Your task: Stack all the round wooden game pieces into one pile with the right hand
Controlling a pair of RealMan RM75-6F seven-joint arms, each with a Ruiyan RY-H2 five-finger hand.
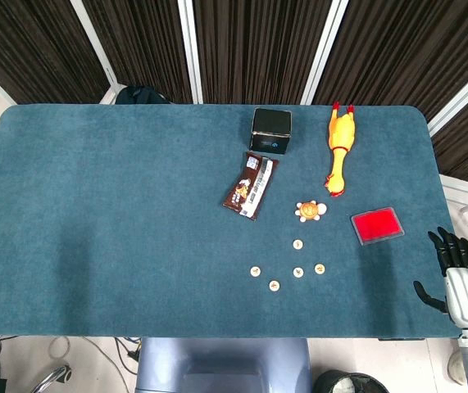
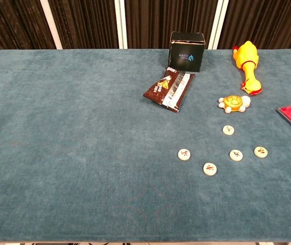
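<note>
Five round wooden pieces (image 2: pixel 228 153) are lying unstacked toward the counter's (image 1: pixel 119 246) right front; my right hand (image 1: pixel 455 250) is hovering off the right edge, fingers spread, empty. Risk: nudging neighbours while pinching one.

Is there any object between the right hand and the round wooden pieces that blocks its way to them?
Nothing visible does. The right hand is at the table's right edge, and the five pieces lie on bare cloth to its left. The red pad and the toy turtle sit farther back, off the direct line.
</note>
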